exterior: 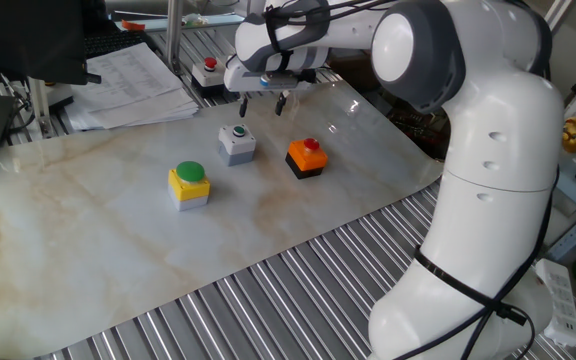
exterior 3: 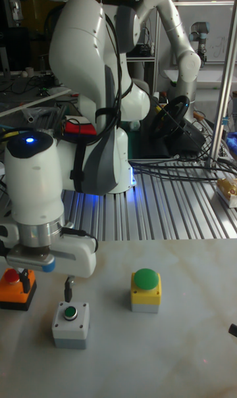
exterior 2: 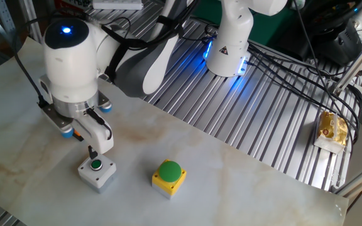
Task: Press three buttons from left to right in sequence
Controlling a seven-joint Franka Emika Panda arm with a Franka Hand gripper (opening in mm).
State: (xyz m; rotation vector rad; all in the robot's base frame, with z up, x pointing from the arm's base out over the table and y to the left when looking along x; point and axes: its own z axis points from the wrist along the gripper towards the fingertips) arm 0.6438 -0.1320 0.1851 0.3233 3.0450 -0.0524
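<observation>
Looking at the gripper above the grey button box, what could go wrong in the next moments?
The gripper hangs just above the grey box with small green cap. That cap is small, so a finger might land on the housing instead. The orange-black box with red cap sits close by; the other finger, in front of it in the tall fixed view, may bump it. The boxes look loose on the table, so a slanted press could push one aside.

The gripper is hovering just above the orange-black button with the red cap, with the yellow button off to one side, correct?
Not quite. The gripper hovers just above the grey button with the small green cap, not the orange-black one. The tall fixed view shows a fingertip directly over the grey box, and the other fixed view agrees. The yellow button does sit off to one side.
</observation>
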